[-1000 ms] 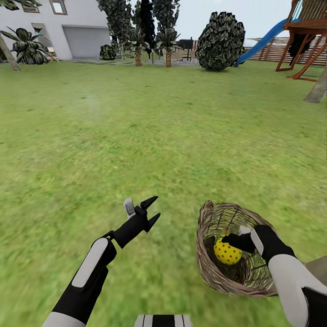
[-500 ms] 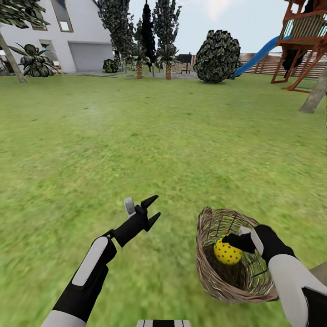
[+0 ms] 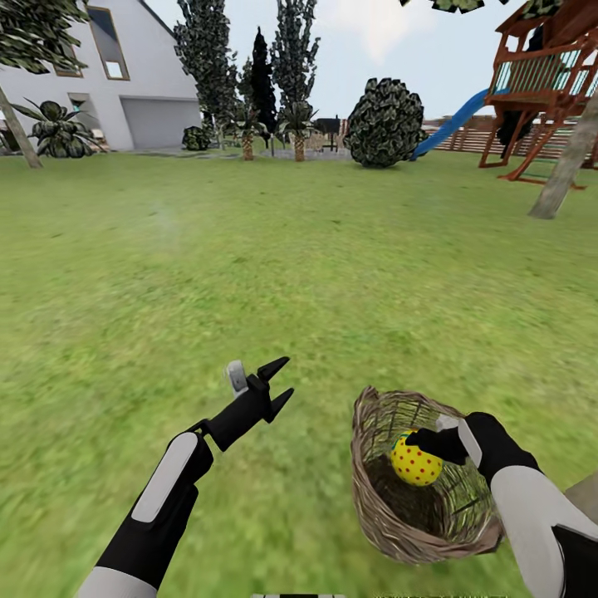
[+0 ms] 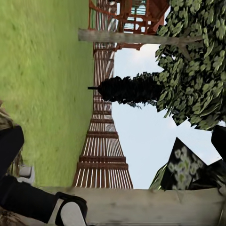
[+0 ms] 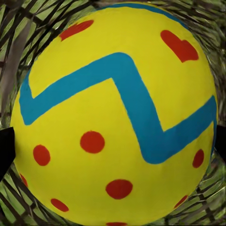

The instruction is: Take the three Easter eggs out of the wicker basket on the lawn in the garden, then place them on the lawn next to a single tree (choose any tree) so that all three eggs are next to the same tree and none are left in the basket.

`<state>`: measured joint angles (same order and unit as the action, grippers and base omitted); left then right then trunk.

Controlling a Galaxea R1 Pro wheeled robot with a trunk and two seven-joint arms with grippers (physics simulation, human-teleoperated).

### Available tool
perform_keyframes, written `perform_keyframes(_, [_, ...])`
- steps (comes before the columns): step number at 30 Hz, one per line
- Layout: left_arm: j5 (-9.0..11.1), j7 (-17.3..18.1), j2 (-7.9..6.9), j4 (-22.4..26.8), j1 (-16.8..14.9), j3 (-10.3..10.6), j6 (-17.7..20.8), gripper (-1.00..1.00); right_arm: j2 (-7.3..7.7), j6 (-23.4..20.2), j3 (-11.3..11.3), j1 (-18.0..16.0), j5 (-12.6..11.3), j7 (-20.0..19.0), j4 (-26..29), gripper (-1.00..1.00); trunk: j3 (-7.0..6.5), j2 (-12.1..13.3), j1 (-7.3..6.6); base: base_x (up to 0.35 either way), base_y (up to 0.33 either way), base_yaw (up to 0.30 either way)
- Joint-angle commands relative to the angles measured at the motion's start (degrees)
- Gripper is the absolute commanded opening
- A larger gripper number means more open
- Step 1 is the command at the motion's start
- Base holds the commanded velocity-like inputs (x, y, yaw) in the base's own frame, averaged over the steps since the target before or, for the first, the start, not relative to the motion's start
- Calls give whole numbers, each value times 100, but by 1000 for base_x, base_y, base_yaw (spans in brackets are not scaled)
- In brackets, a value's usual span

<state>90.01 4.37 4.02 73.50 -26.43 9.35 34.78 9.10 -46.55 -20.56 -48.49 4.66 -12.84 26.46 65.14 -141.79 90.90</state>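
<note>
The wicker basket (image 3: 362, 465) sits on the lawn (image 3: 299, 266) at the lower right of the head view. My right gripper (image 3: 419, 453) reaches into it and is shut on one Easter egg (image 3: 414, 462), yellow with red dots. Up close, that Easter egg (image 5: 117, 117) shows its blue zigzag band, with dark fingertips (image 5: 4, 150) at its sides. The other two eggs are out of view. My left gripper (image 3: 280, 384) hangs open over the grass left of the basket, holding nothing. A tree with a pale grey trunk (image 3: 565, 166) leans at the far right.
A wooden play tower with a blue slide (image 3: 540, 83) stands behind the far-right trunk. A dark round bush (image 3: 386, 112), short palms (image 3: 297, 133) and a white house (image 3: 124, 83) line the far side. Another pale trunk (image 3: 17, 124) rises at the far left. A slatted fence (image 4: 101, 150) bounds the garden.
The whole view has shifted, with the horizon lower in the picture. The basket has slid down and left relative to my right gripper, so the held egg sits higher within it. The left arm is unchanged.
</note>
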Motion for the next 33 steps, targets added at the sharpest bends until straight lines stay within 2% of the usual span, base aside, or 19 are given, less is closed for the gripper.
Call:
perform_keyframes(1, [8,11,2,-3,-3,-4,20,100,-4,-26,-36,-3,53,-38,2,-100,-15,40,-24,0,0,-269])
perform_keyframes(4, [8,19,1,-3,-3,4,20,100,-4,-29,-36,-3,53,-40,0,-100,-74,160,-89,0,0,-271])
perform_keyframes(9, [20,55,-6,-5,-3,-19,7,100,-4,-23,-32,2,53,-35,0,-100,-75,160,-89,-21,7,-36])
perform_keyframes(19, [25,64,-6,-3,-3,-6,-1,100,-4,-24,-31,0,53,-37,0,-100,-75,160,-89,-230,130,0])
perform_keyframes(24, [17,177,0,6,-3,21,10,100,-4,-26,-35,-1,53,-43,0,-100,-165,361,-199,-14,8,0])
perform_keyframes(33, [6,138,-2,6,-3,16,28,100,-4,7,-36,-1,53,-43,10,-100,-327,722,-397,0,0,0])
